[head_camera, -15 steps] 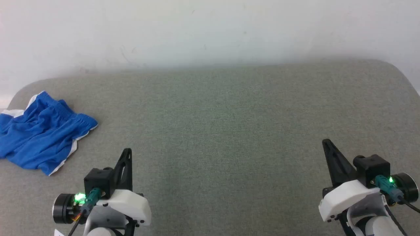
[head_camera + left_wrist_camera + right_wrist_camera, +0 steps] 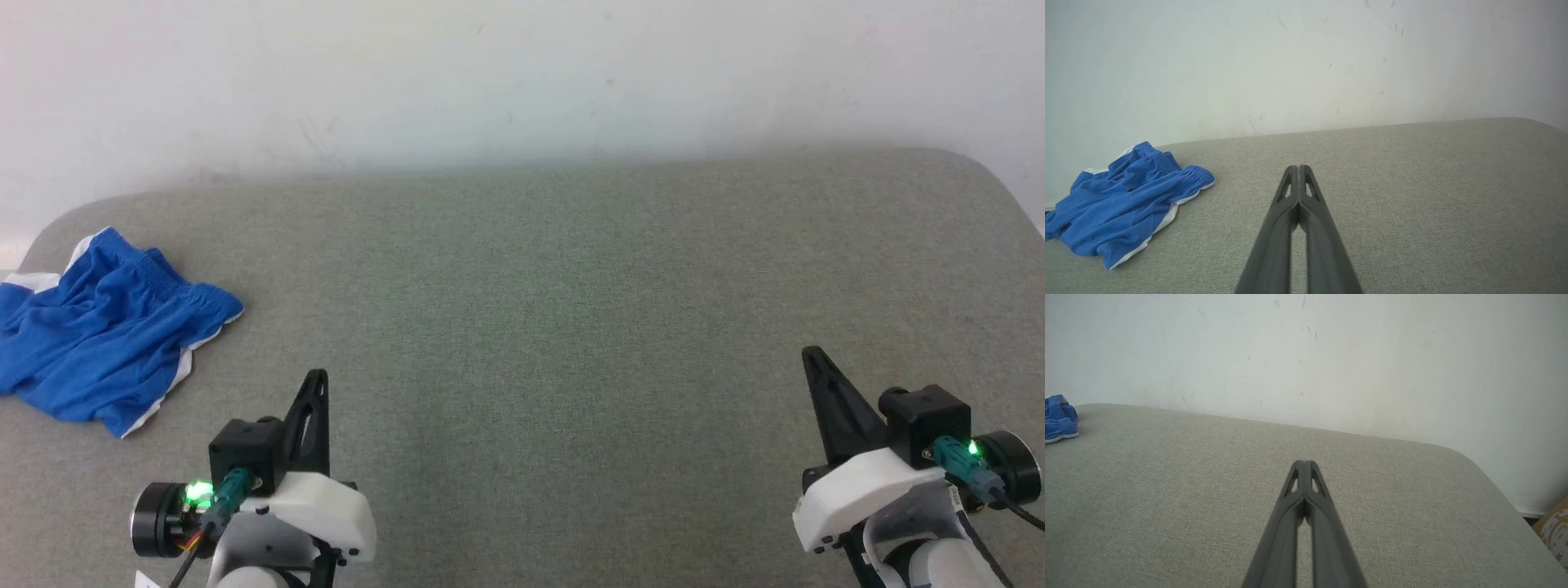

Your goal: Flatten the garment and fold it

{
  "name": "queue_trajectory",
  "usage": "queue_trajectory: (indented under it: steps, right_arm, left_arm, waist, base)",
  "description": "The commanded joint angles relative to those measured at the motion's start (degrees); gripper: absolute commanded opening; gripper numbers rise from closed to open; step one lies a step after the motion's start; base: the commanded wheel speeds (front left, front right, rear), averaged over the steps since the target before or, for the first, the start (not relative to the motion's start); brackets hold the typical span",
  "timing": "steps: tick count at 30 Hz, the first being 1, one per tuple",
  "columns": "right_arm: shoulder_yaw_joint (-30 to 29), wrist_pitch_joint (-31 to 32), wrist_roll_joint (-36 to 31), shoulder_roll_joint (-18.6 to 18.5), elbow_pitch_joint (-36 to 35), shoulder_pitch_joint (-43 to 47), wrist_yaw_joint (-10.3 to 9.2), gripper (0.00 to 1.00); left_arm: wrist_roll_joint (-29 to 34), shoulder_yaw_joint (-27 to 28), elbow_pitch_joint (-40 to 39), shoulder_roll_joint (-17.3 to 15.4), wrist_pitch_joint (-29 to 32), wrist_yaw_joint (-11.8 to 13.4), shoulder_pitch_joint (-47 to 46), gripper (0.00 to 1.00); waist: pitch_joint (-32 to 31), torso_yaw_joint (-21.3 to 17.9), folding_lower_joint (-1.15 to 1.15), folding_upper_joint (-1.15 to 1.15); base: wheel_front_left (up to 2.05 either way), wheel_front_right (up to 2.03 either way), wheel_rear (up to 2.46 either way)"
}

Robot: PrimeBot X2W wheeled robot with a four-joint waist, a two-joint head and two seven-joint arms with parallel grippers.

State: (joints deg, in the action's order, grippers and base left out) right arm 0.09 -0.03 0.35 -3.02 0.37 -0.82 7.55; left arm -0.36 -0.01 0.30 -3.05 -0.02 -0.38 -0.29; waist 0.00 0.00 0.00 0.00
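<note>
Head view, garment (image 2: 106,343) — near left end effector (image 2: 316,382)

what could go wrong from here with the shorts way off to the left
1. The garment lies crumpled at the grey surface's left edge, so a clumsy tug might slide it off.
2. The right gripper is far from it, so the left gripper may have to drag it alone, bunching it more.
</note>
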Motion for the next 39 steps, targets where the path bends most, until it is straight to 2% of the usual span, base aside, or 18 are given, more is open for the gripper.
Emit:
queue_trajectory:
  steps: [1,34,35,39]
  right_arm:
    - [-0.1,0.0,-0.3,0.1,-0.4,0.8,-0.06,0.0]
    - [-0.1,0.0,-0.3,0.1,-0.4,0.8,-0.06,0.0]
    - [0.0,0.0,0.0,0.0,0.0,0.0,0.0,1.0]
    - [0.0,-0.1,0.1,0.0,0.1,0.0,0.0,1.0]
  left_arm:
    - [0.4,0.0,-0.3,0.2,0.0,0.4,0.3,0.0]
    - [0.4,0.0,-0.3,0.2,0.0,0.4,0.3,0.0]
    - [0.0,0.0,0.0,0.0,0.0,0.0,0.0,1.0]
    - [-0.1,0.0,0.1,0.0,-0.1,0.0,0.0,1.0]
  waist:
    - [0.0,0.0,0.0,0.0]
    - [0.0,0.0,0.0,0.0]
    - [0.0,0.0,0.0,0.0]
    - [0.0,0.0,0.0,0.0]
  base:
    - [0.0,0.0,0.0]
    - [0.0,0.0,0.0]
    - [0.0,0.0,0.0]
    - [0.0,0.0,0.0]
